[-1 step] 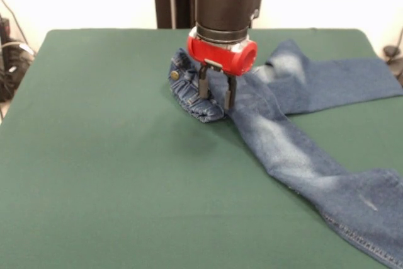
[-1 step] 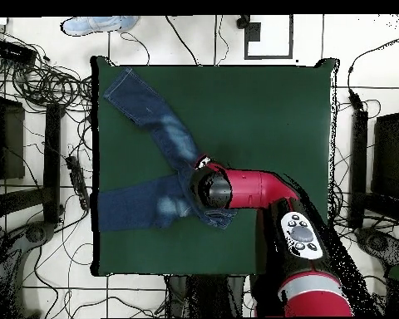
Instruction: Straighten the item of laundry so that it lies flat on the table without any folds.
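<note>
Now | end effector (image 1: pixel 215 94) fully open over jeans (image 1: pixel 296 137) waistband, gripping nothing | legs splayed on table (image 1: pixel 113 155)

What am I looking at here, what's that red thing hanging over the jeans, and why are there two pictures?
The red and black thing is a robot arm. At its end is a gripper, a small two-fingered claw, pointing down. Its two dark fingers stand a little apart, right at the bunched waistband of a small pair of blue jeans. From these pictures it does not appear to be holding the cloth, though the fingertips are very close to it.

Both pictures show the same moment. One camera sits across the table, facing the robot. The other looks straight down from above, so there the arm hides the gripper.

The jeans lie on a large green table. The legs are spread in a V, and the waistband is crumpled. One leg runs past the table's edge in the overhead view.
</note>
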You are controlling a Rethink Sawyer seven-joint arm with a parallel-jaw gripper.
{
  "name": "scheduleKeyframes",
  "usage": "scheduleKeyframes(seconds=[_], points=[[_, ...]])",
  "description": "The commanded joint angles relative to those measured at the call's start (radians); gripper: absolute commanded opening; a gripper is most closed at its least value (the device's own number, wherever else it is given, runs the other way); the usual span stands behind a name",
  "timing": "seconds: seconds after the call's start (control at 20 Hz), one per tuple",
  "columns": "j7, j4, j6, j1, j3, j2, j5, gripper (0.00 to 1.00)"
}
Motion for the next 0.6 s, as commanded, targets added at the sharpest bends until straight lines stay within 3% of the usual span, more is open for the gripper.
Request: scheduleKeyframes(seconds=[0.05,0.6], points=[[0.031,0.060,0.000,0.045,0.034,0.062,-0.024,1.00],[0.041,0.127,-0.041,0.040,-0.008,0.040,-0.044,1.00]])
